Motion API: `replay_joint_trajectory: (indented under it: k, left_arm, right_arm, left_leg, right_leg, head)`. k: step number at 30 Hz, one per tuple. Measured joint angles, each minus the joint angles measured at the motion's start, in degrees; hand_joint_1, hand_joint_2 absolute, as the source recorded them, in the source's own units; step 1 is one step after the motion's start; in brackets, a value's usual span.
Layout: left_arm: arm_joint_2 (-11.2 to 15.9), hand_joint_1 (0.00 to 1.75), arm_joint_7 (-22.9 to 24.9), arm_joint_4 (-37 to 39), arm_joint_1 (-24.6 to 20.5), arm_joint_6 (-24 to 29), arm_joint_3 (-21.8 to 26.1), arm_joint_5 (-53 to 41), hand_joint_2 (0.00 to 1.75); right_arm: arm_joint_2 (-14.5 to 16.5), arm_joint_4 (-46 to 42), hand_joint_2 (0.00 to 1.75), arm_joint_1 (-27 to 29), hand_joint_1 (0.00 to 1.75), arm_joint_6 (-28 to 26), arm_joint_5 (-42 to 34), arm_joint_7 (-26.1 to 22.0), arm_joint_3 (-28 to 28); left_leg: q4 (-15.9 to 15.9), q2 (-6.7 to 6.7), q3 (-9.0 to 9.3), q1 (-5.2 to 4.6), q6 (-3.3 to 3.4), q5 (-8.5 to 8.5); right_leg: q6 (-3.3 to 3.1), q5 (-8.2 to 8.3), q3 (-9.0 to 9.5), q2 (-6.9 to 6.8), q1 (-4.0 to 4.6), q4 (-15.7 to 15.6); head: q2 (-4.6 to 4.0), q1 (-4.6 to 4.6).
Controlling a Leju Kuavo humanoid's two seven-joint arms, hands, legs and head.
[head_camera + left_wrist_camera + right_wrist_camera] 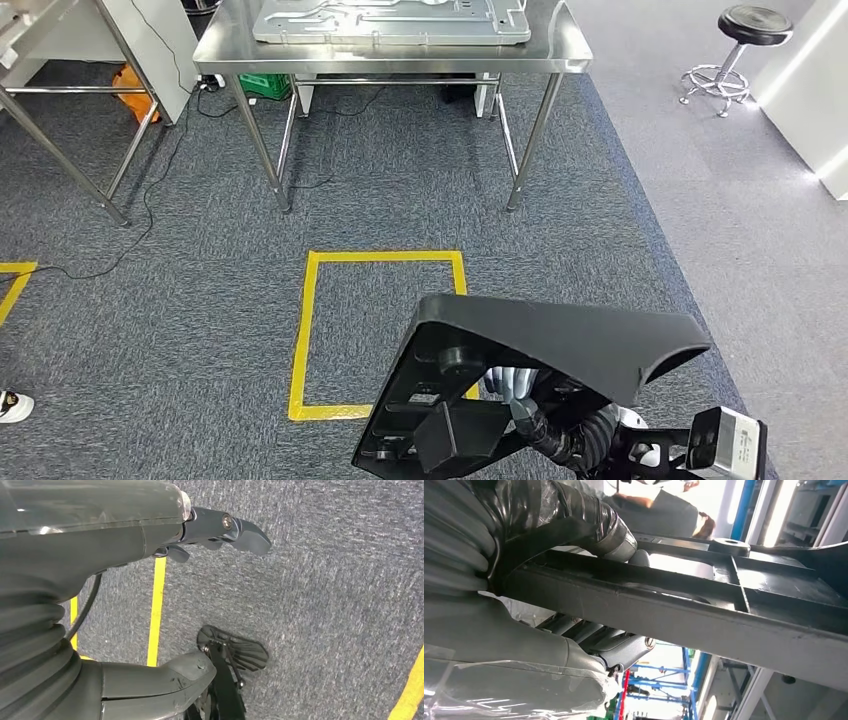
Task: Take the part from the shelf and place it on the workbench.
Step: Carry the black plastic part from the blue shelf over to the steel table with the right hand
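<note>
Part (560,345), black ribbed casting, gripped by right hand (549,645).

The black part (540,370) hides the right hand (574,645) beneath it; the frame edge crops its bottom.

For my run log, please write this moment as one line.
phase: carrying | right hand: grips large black ribbed plastic part | left hand: holds nothing | steel workbench: ahead, not reached

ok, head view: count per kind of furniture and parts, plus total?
Steel tables: 2 (workbench, side table)
Stools: 1 (stool)
Black parts: 1 (black part, gripped by the right hand)
Metal panels: 1 (panel on the workbench)
Total: 5
</note>
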Motion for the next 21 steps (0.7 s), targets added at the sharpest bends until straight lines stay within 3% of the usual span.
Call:
replay_joint_trajectory:
  k: [1, 3, 4, 7, 9, 10, 11, 13, 14, 15, 16, 18, 19, 21]
  left_arm:
    - [0.0, 0.00, 0.0, 0.0, 0.0, 0.0, 0.0, 0.0, 1.75]
    - [0.0, 0.00, 0.0, 0.0, 0.0, 0.0, 0.0, 0.0, 1.75]
    - [0.0, 0.00, 0.0, 0.0, 0.0, 0.0, 0.0, 0.0, 1.75]
    - [-0.1, 0.00, 0.0, 0.0, -0.1, 0.0, 0.0, 0.0, 1.75]
    - [-0.2, 0.00, 0.0, 0.0, -0.1, 0.1, 0.0, 0.0, 1.75]
    - [-0.2, 0.00, -0.1, 0.0, -0.1, 0.1, 0.0, 0.0, 1.75]
    - [-0.2, 0.00, -0.1, 0.0, -0.2, 0.1, 0.0, 0.0, 1.75]
    - [-0.2, 0.00, -0.1, 0.0, -0.2, 0.1, 0.0, 0.0, 1.75]
    - [-0.2, 0.00, -0.1, 0.0, -0.1, 0.1, 0.0, 0.0, 1.75]
    - [-0.2, 0.00, -0.1, 0.0, 0.0, 0.1, 0.0, 0.0, 1.75]
    - [-0.2, 0.00, -0.1, 0.0, 0.1, 0.1, 0.0, 0.0, 1.75]
    - [-0.2, 0.00, -0.2, 0.0, 0.2, 0.1, 0.0, 0.0, 1.75]
    - [-0.2, 0.00, -0.2, 0.0, 0.2, 0.1, 0.0, 0.0, 1.75]
    - [-0.1, 0.00, -0.3, 0.0, 0.3, 0.1, 0.0, -0.1, 1.75]
  right_arm:
    - [0.0, 0.0, 1.75, 0.0, 1.47, 0.0, 0.0, 0.0, 0.0]
    - [0.0, 0.0, 1.75, 0.0, 1.47, -0.1, -0.1, 0.0, 0.0]
    - [0.0, 0.0, 1.75, -0.1, 1.47, -0.1, -0.1, 0.0, 0.0]
    - [0.0, 0.1, 1.75, -0.2, 1.47, -0.1, -0.2, 0.1, 0.1]
    - [0.0, 0.1, 1.75, -0.3, 1.47, -0.1, -0.3, 0.1, 0.1]
    - [0.0, 0.1, 1.75, -0.4, 1.47, -0.1, -0.3, 0.1, 0.1]
    - [0.0, 0.1, 1.75, -0.4, 1.47, -0.1, -0.4, 0.1, 0.1]
    - [0.0, 0.2, 1.75, -0.4, 1.47, -0.1, -0.4, 0.0, 0.1]
    - [0.0, 0.2, 1.75, -0.4, 1.47, -0.1, -0.4, 0.0, 0.1]
    - [0.0, 0.2, 1.75, -0.3, 1.47, -0.1, -0.4, 0.0, 0.1]
    - [0.0, 0.3, 1.75, -0.3, 1.47, -0.1, -0.4, 0.0, 0.1]
    - [0.0, 0.3, 1.75, -0.3, 1.47, -0.1, -0.4, 0.0, 0.1]
    - [0.0, 0.3, 1.75, -0.3, 1.47, -0.1, -0.4, 0.0, 0.1]
    - [0.0, 0.4, 1.75, -0.3, 1.47, -0.1, -0.4, 0.0, 0.2]
  left_leg:
    - [0.0, 0.00, 0.61, 0.08, -0.17, -0.41]
    - [-0.1, -0.02, 1.91, 0.27, -0.63, -1.23]
    - [-0.2, -0.04, 2.34, 0.34, -0.96, -1.56]
    - [-0.3, 0.13, 3.15, 0.35, -2.22, -1.79]
    - [0.8, 0.23, 3.53, 0.40, -2.90, -2.18]
    - [2.3, 0.18, 2.88, 0.45, -3.06, -3.16]
    - [4.9, 0.13, 1.52, 0.54, -3.13, -4.77]
    - [12.3, 0.05, -2.94, 0.58, -3.43, -8.22]
    - [15.1, 0.04, -4.95, 0.58, -3.53, -9.00]
    - [16.0, 0.03, -6.15, 0.59, -3.55, -8.54]
    - [14.6, 0.03, -6.24, 0.59, -3.44, -6.79]
    - [7.4, 0.01, -4.06, 0.55, -3.03, -1.47]
    - [4.1, 0.01, -3.02, 0.38, -2.83, -0.33]
    - [1.3, -0.01, -2.02, 0.02, -2.13, -0.45]
  right_leg:
    - [0.09, 2.24, 0.18, -0.10, -0.16, -2.1]
    - [-0.24, 7.69, 2.49, -0.49, -0.19, -9.6]
    - [-0.56, 8.68, 3.44, -0.71, 0.03, -12.6]
    - [-2.14, 8.40, 4.44, -0.75, 0.61, -15.4]
    - [-3.10, 9.27, 5.51, -0.52, 0.40, -16.2]
    - [-3.43, 9.28, 6.00, -0.50, 0.32, -16.3]
    - [-3.65, 9.22, 6.39, -0.50, 0.31, -16.4]
    - [-3.99, 8.72, 6.74, -0.44, 0.52, -16.4]
    - [-4.05, 8.43, 6.97, -0.36, 0.62, -16.4]
    - [-4.02, 8.09, 7.34, -0.27, 0.69, -16.4]
    - [-3.93, 7.71, 7.83, -0.17, 0.72, -16.4]
    - [-3.59, 6.82, 9.06, -0.08, 0.72, -16.4]
    - [-3.31, 6.40, 9.51, -0.03, 0.74, -16.4]
    - [-2.53, 5.73, 10.00, 0.05, 0.76, -16.3]
  head:
    - [0.00, 0.01]
    - [0.00, 0.01]
    - [0.00, 0.02]
    - [0.00, 0.00]
    - [0.00, -0.03]
    - [0.00, -0.04]
    - [0.00, -0.05]
    - [0.00, -0.07]
    - [0.00, -0.07]
    - [0.00, -0.07]
    - [0.00, -0.07]
    - [0.00, -0.06]
    - [0.00, -0.06]
    - [0.00, -0.06]
